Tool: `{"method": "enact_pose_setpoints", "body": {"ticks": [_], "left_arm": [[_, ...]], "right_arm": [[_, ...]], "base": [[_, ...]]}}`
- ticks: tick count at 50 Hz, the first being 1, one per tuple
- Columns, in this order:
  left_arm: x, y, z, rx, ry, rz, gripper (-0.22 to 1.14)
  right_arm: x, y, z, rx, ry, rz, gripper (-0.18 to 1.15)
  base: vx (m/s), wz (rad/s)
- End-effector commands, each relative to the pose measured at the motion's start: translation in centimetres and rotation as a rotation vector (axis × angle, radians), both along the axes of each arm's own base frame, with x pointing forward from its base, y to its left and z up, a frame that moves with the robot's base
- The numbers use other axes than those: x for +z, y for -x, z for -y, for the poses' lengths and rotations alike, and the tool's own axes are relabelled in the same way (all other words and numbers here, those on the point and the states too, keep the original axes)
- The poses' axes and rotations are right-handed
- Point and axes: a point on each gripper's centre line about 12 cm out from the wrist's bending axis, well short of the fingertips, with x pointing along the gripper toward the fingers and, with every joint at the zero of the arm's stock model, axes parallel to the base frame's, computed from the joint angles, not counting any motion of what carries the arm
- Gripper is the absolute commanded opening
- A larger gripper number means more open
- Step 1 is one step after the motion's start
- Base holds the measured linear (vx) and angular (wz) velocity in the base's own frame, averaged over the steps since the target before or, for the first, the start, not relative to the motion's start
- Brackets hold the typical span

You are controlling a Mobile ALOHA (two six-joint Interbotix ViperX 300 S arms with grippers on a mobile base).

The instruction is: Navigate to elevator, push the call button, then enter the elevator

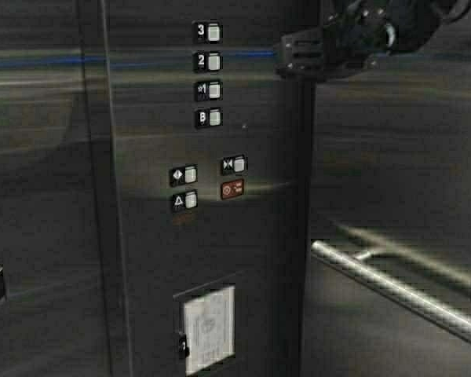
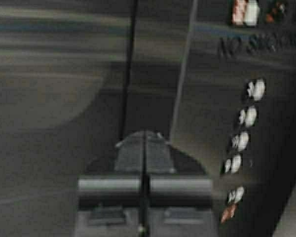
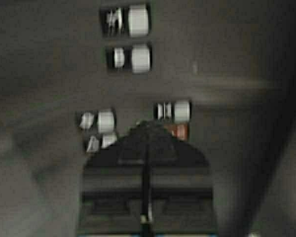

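Inside elevator (image 1: 55, 157), brushed-steel cabin wall fills high view. Left gripper (image 2: 144, 143): jaws closed, empty, facing wall. Button panel (image 1: 212, 236): 4 floor buttons in column, 4 control buttons below, 1 paper card. Right gripper (image 3: 147, 129): jaws closed, empty, near red button (image 1: 234, 189). 1 round handrail (image 1: 400, 290) rightmost.

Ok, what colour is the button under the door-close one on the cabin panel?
Red-orange, the only coloured button on the brushed-steel panel; the others are pale. Clearest in the high view.
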Motion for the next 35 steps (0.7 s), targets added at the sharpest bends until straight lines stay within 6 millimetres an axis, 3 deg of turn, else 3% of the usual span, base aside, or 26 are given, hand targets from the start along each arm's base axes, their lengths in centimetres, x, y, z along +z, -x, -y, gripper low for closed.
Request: {"method": "enact_pose_setpoints", "body": {"ticks": [1, 13, 19, 35], "left_arm": [[0.4, 0.6, 0.0, -0.005, 0.009, 0.004, 0.02], [0.7, 1.5, -0.1, -0.007, 0.016, 0.028, 0.02], [0.6, 1.5, -0.1, -0.006, 0.014, 0.024, 0.02], [0.4, 1.5, -0.1, -0.005, 0.012, 0.019, 0.02]], "right_arm": [[1.1, -1.1, -0.5, 0.014, -0.027, 0.075, 0.06], [0.5, -2.3, -1.6, 0.058, -0.062, 0.166, 0.06], [-0.9, -2.8, -2.2, 0.087, -0.065, 0.183, 0.06], [-2.0, -5.0, -3.6, 0.118, -0.091, 0.236, 0.06]], "base": [[0.15, -0.02], [0.13, -0.04], [0.09, -0.02], [0.06, 0.00]]}}
